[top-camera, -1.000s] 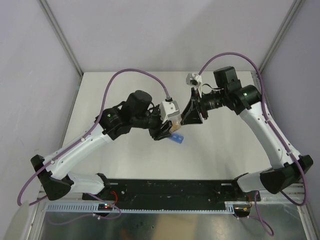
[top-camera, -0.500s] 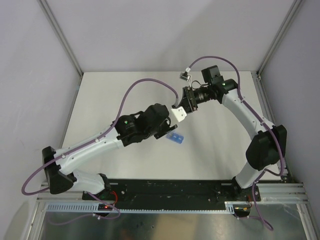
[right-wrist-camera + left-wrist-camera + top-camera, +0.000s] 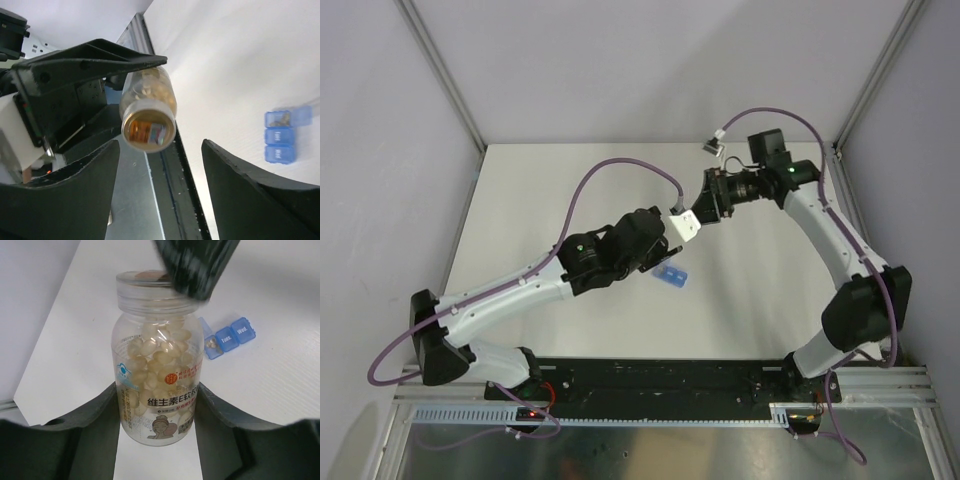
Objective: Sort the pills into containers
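- On the white table (image 3: 550, 190), seen from above between pale walls, we find the light-blue pill box (image 3: 672, 277) close beside our left claw (image 3: 665, 255).
- Left wrist: that claw clamps a clear bottle (image 3: 157, 365) of pills. The box lies beyond, rightward, with one compartment open.
- Right wrist: our right claw (image 3: 161, 142) gapes either side of the bottle's cap (image 3: 148, 127). The box lies off right.

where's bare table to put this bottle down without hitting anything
Free: the far-left corner of the table, bordered by its left and back edges, and the near-right patch between the pill box and the right arm. Crowded: the centre, where the left end effector holds the bottle facing the open right end effector, just beyond the pill box.
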`<state>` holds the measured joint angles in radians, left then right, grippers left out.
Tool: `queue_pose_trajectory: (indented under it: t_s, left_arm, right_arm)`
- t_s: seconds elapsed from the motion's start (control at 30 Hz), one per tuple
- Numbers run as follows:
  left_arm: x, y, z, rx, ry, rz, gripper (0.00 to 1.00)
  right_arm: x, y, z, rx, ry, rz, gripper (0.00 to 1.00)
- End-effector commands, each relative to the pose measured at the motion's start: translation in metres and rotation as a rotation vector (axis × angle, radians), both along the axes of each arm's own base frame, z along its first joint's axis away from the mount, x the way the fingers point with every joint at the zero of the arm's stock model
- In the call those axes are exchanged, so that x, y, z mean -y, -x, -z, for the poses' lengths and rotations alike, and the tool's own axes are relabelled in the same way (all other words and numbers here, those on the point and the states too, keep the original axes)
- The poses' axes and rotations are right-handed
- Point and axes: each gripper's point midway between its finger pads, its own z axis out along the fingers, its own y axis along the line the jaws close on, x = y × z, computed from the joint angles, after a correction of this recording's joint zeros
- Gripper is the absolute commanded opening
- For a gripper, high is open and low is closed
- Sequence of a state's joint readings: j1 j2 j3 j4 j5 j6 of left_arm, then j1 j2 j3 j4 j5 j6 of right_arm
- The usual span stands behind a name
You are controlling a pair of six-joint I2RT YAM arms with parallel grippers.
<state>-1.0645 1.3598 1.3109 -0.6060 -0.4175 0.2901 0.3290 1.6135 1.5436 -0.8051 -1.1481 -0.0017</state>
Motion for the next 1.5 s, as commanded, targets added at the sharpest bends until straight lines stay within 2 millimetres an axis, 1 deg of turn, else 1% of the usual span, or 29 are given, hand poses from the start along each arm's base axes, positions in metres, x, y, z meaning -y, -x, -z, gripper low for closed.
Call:
queue_pose_trajectory:
  t_s: [0.0, 0.1, 0.2, 0.3, 0.43, 0.53, 0.7, 0.83, 1.03, 1.13, 1.2, 1.37, 1.47]
  left_arm:
    - [0.008, 0.001, -0.048, 0.082, 0.139, 0.034, 0.00]
    - [0.010, 0.009, -0.059, 0.073, 0.183, 0.083, 0.00]
    - [0.015, 0.019, -0.067, 0.045, 0.228, 0.151, 0.00]
    - [0.018, 0.027, -0.073, 0.007, 0.274, 0.206, 0.00]
    - [0.021, 0.038, -0.075, -0.084, 0.343, 0.286, 0.00]
    - [0.026, 0.056, -0.077, -0.181, 0.405, 0.397, 0.00]
    - [0.031, 0.085, -0.082, -0.324, 0.481, 0.551, 0.00]
    - [0.032, 0.097, -0.079, -0.402, 0.501, 0.601, 0.00]
    - [0.033, 0.105, -0.077, -0.451, 0.505, 0.633, 0.00]
    - [0.034, 0.106, -0.075, -0.465, 0.503, 0.641, 0.00]
    - [0.035, 0.107, -0.074, -0.473, 0.502, 0.642, 0.00]
    - [0.037, 0.106, -0.071, -0.485, 0.497, 0.643, 0.00]
    - [0.038, 0.106, -0.068, -0.492, 0.490, 0.641, 0.00]
  right_arm:
    - [0.032, 0.007, -0.033, 0.161, -0.011, 0.067, 0.74]
    - [0.047, 0.016, -0.044, 0.223, 0.001, 0.074, 0.82]
    - [0.056, 0.029, -0.053, 0.296, 0.012, 0.073, 0.87]
    - [0.062, 0.043, -0.064, 0.394, 0.019, 0.082, 0.89]
    - [0.068, 0.056, -0.075, 0.524, 0.036, 0.094, 0.90]
    - [0.068, 0.063, -0.079, 0.612, 0.061, 0.087, 0.90]
    - [0.058, 0.077, -0.080, 0.720, 0.078, 0.017, 0.90]
    - [0.045, 0.085, -0.079, 0.752, 0.069, -0.053, 0.90]
    - [0.029, 0.087, -0.071, 0.744, 0.073, -0.131, 0.88]
    - [0.022, 0.090, -0.071, 0.736, 0.060, -0.167, 0.87]
    - [0.018, 0.094, -0.071, 0.731, 0.050, -0.190, 0.84]
    - [0.012, 0.098, -0.071, 0.706, 0.029, -0.226, 0.74]
    - [0.010, 0.099, -0.070, 0.700, 0.025, -0.239, 0.71]
